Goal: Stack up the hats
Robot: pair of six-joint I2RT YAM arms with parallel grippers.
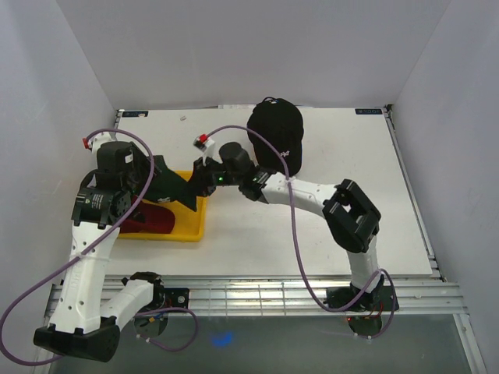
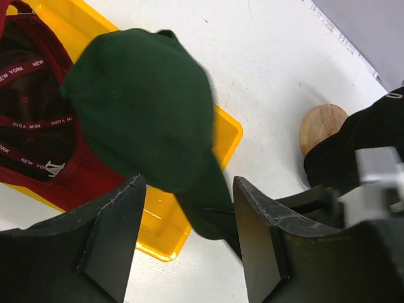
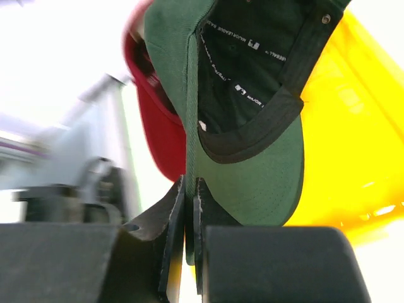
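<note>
Red cap [image 2: 31, 126] lies crown-down in the yellow tray [image 1: 195, 224] at left, our left gripper [image 2: 189, 186] hangs above with fingers spread, and our right gripper [image 3: 189, 189] pinches the dark green cap [image 2: 139, 107] by its brim, likely so we can put it on the red cap.

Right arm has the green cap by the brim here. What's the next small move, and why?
Probably release it onto the red cap: the right gripper is shut on the green cap, hanging over the yellow tray.
</note>
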